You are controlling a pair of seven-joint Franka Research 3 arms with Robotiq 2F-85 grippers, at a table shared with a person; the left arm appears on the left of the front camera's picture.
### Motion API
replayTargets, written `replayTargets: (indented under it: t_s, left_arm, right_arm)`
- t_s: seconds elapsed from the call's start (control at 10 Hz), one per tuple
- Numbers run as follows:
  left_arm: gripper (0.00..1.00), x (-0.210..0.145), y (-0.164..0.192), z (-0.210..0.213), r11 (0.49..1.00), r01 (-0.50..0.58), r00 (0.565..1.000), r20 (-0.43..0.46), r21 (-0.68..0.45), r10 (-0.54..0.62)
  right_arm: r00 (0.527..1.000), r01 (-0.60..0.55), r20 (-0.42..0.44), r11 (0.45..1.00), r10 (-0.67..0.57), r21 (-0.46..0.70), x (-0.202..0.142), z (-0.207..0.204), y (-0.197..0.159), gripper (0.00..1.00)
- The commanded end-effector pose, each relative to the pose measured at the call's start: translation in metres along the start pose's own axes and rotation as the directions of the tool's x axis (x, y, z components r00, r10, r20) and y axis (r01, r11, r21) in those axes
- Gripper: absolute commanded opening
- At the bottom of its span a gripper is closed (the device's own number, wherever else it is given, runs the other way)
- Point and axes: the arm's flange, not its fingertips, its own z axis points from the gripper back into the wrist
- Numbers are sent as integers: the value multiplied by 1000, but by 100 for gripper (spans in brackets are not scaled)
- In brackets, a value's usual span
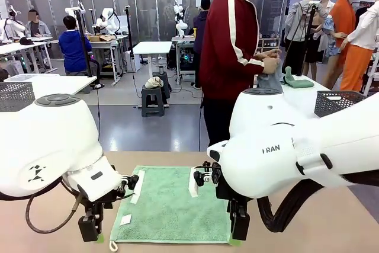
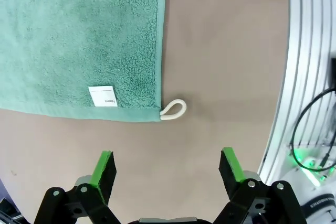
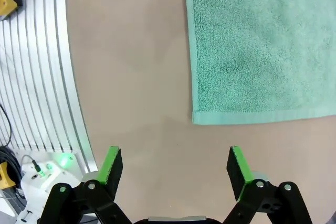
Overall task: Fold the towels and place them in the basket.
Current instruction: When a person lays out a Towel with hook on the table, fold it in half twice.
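Left gripper (image 2: 168, 163) and right gripper (image 3: 175, 161) hover wide open beside the near corners of the flat towel (image 1: 172, 205); best to pinch both corners evenly, together.

Partly hidden: towel (image 1: 172, 205) and basket (image 1: 334, 103)
The towel is cut off by the top and left edges in the left wrist view, the print on its label (image 2: 103, 96) is too small to be read, and the basket's lower part is covered by the right arm (image 1: 308, 146).
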Motion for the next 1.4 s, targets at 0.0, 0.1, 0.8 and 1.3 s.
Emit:
replayTargets:
  t_s: [0.0, 0.1, 0.8, 1.3]
  left_arm:
    - [100, 0, -4, 2, 1000, 2, 1000, -11, -19, -3]
    - [100, 0, -4, 2, 1000, 2, 1000, -11, -19, -3]
    - [100, 5, 5, -42, 999, 36, 999, 28, 33, -37]
    - [100, 3, 8, -75, 996, 72, 997, -19, 52, -71]
  right_arm:
    - [1000, 8, -8, 1000, -8, -1, 0, 1, 2, 100]
    - [1000, 8, -8, 1000, -8, -1, 0, 1, 2, 100]
    - [999, -10, -53, 999, 7, -41, 5, -45, -23, 100]
    - [996, -25, -84, 998, 20, -57, 12, -70, -31, 100]
